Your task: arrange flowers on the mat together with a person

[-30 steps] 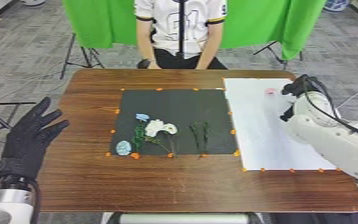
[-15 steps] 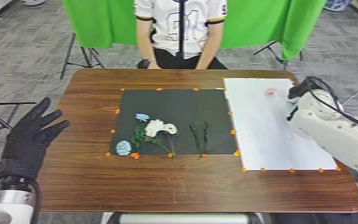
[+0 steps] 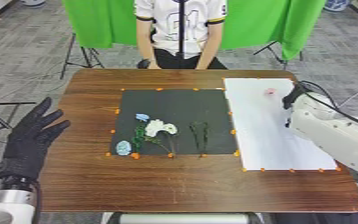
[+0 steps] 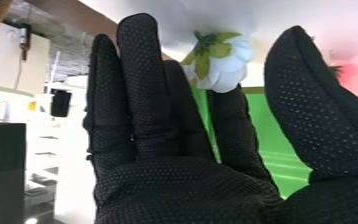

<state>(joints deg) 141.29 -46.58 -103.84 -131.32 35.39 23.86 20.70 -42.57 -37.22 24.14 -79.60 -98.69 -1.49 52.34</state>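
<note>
White flower [image 4: 225, 69] near the straight-fingered, ungripping right hand [image 4: 175, 190]: probably light, soft, easily bruised, best pinched at its green base [image 4: 218, 49].

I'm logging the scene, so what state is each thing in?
Left hand: open.
Right hand: open, fingers extended.
White flower by the right hand: in bloom.
White flowers: lying on the mat.
Pink flower: on the white sheet.
Blue flowers: lying apart.
</note>
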